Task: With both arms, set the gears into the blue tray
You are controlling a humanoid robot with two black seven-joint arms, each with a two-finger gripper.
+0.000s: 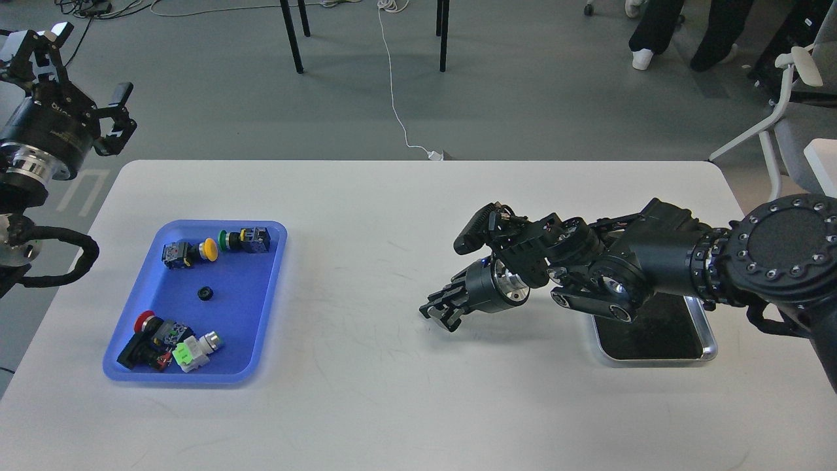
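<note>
The blue tray (pixel 261 307) lies on the left of the white table. One small black gear (pixel 206 293) rests on its floor near the middle, among several coloured push-button switches. My left gripper (pixel 80 73) hangs off the table's far left corner, high above the floor, with its fingers spread open and empty. My right gripper (pixel 439 315) reaches across to the table's middle, low over the surface and well right of the tray. Its dark fingers sit close together; I cannot make out a gap or anything held between them.
A shiny steel tray (pixel 705 340) with a dark bottom lies at the right, partly under my right arm. Switches (pixel 171 343) cluster in the blue tray's near corner, with others (pixel 216 246) along its far side. Chair legs, a cable and a person's feet are beyond the table.
</note>
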